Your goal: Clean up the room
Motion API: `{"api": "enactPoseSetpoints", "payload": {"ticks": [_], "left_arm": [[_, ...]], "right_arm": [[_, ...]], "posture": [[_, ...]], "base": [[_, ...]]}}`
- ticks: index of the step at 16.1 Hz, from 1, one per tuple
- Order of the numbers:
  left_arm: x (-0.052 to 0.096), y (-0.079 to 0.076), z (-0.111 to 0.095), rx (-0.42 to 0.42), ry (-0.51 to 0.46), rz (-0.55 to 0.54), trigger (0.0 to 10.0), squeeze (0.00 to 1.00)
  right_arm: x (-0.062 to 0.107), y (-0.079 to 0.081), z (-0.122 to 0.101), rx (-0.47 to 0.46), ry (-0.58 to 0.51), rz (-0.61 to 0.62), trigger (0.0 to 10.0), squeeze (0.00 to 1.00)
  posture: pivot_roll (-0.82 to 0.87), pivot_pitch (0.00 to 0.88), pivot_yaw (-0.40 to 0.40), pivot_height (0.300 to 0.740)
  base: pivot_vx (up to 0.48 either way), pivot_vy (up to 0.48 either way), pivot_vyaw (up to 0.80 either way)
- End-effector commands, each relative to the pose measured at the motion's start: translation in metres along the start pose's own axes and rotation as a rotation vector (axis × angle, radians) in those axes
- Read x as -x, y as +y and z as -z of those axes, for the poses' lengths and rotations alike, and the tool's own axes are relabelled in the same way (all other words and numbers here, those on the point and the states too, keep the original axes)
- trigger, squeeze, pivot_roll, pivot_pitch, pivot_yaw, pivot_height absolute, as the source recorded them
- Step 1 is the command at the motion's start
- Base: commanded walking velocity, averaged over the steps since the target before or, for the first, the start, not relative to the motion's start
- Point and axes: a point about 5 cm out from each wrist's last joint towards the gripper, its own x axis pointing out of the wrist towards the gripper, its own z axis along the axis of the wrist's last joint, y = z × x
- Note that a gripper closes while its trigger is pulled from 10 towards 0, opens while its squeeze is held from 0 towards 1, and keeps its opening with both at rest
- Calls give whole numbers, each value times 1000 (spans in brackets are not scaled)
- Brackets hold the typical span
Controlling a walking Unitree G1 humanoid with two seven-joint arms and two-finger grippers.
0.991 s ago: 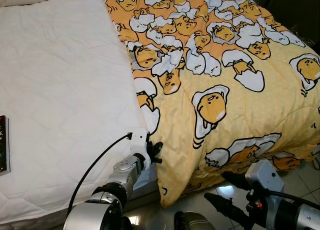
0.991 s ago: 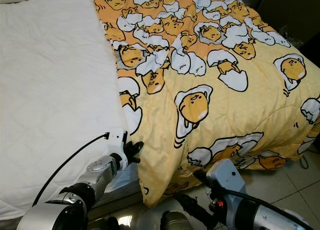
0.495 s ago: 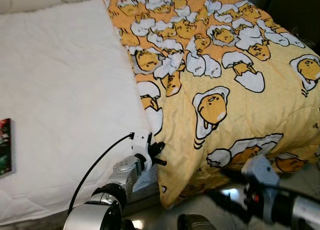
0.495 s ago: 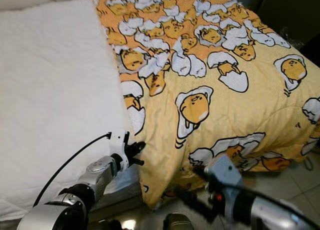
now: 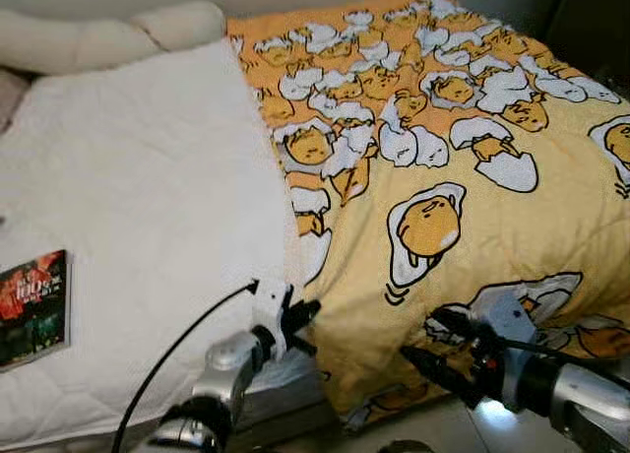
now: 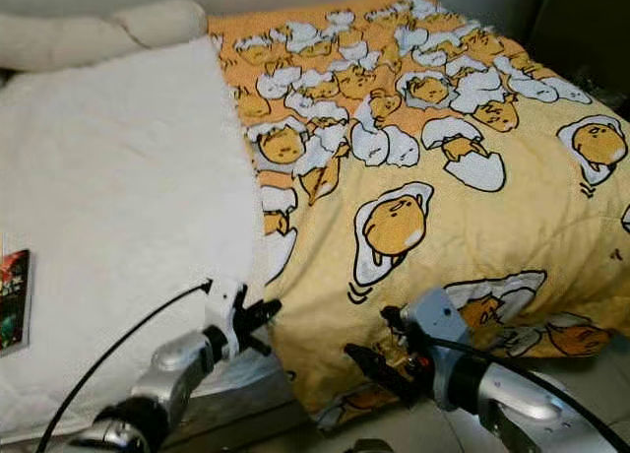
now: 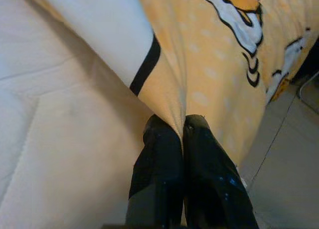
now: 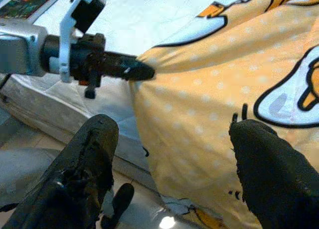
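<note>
1. Blanket [image 5: 463, 177] position: the yellow blanket with the egg print covers the right part of the bed; its left edge lies along the bare white mattress [image 5: 138, 226], and its near side hangs over the foot of the bed toward the floor [image 8: 30, 154].
2. Left gripper [image 7: 182, 124]: I see its two black fingers pressed together on the blanket's edge near the lower corner, with a thin fold of yellow cloth pinched between them.
3. Right gripper [image 5: 433, 340]: I see its fingers spread wide, one on each side of the hanging blanket face, just beside the cloth and not yet closed on it. It sits near the left gripper, lower and to the right.
4. Book [image 5: 34, 305]: it lies flat on the mattress near the left side, well apart from both grippers.
5. Risk, slip: I judge the left hold shallow, since only the hem is caught. A quick pull could draw the cloth out of the fingers.
6. Risk, bad grasp: if the right fingers close on a loose bulge and not the edge, the blanket may bunch rather than spread flat.
7. Risk, drag: pulling the blanket leftward across the mattress could catch the book and push it off the bed.
</note>
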Motion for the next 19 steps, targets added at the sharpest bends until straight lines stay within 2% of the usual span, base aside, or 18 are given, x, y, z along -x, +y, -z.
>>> {"api": "enactPoseSetpoints", "payload": {"ticks": [1, 3, 4, 5, 6, 9, 12, 13, 14, 15, 16, 18, 19], "left_arm": [[4, 1, 4, -32, 18, 8, 0, 0], [3, 0, 5, -46, 34, -6, 0, 0], [3, 0, 5, -50, 41, -20, 784, 0], [2, 2, 5, -23, 51, -35, 10000, 0], [2, 3, 3, -30, 49, -41, 10000, 1000], [8, 17, -10, -36, -12, -71, 10000, 1000], [31, 31, -16, -117, -89, -152, 10000, 1000], [43, 36, -26, -135, -177, -210, 10000, 965], [49, 38, -32, -149, -220, -241, 10000, 949], [62, 36, -52, -194, -301, -320, 10000, 918], [69, 31, -69, -190, -359, -367, 10000, 918], [72, 27, -79, -167, -385, -435, 10000, 906], [74, 29, -77, -153, -379, -500, 10000, 914]], "right_arm": [[-7, -2, -1, 16, -12, 0, 10000, 0], [-16, -6, -1, 30, -22, -4, 10000, 0], [-18, -7, -1, 33, -24, -6, 10000, 0], [-21, -9, -1, 42, -28, -5, 10000, 0], [-22, -9, -2, 46, -32, -2, 10000, 0], [-27, -12, -3, 34, -76, 47, 10000, 0], [-26, -5, 3, -9, -111, 79, 10000, 0], [-28, -7, 4, -26, -137, 146, 10000, 0], [-30, -9, 4, -40, -152, 185, 10000, 0], [-35, -18, 1, -71, -197, 340, 10000, 0], [-38, -27, -3, -97, -240, 469, 10000, 0], [-41, -38, -9, -66, -269, 620, 10000, 0], [-44, -42, -14, -12, -277, 686, 10000, 0]], "posture": [[-306, 0, 124, 740], [-295, 0, 118, 740], [-292, 0, 116, 740], [-295, 0, 115, 740], [-296, 0, 116, 740], [-275, 0, 113, 740], [-221, 0, 94, 740], [-187, 0, 73, 740], [-187, 0, 73, 740], [-150, 0, 73, 740], [-138, 0, 80, 740], [-135, 0, 87, 740], [-132, 0, 90, 740]], "base": [[0, 0, 0], [0, 0, 0], [0, 0, 0], [0, 0, 0], [0, 0, 0], [0, 0, 0], [0, 0, 0], [0, 0, 0], [0, 0, 0], [0, 0, 0], [0, 0, 0], [0, -289, 0], [0, -345, 0]]}}
